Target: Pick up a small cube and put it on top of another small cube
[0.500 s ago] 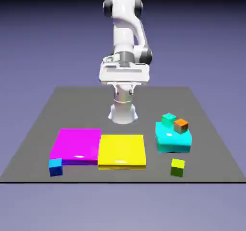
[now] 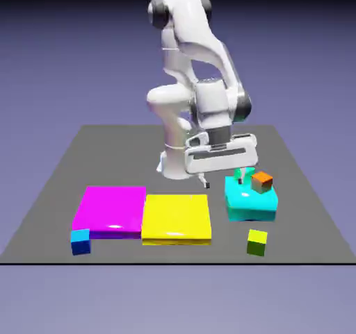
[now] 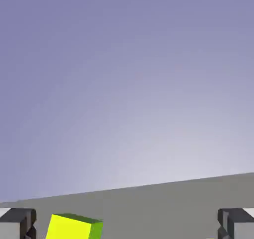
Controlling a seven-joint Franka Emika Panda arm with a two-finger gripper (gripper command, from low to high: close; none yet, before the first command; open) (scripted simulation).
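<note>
Lime cube (image 2: 257, 242), one of four cubes, three slabs

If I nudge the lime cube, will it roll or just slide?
The lime cube would probably slide, since it sits on a flat face. Its squat, square shape suggests little tipping. It looks rigid, its edges being straight.
</note>
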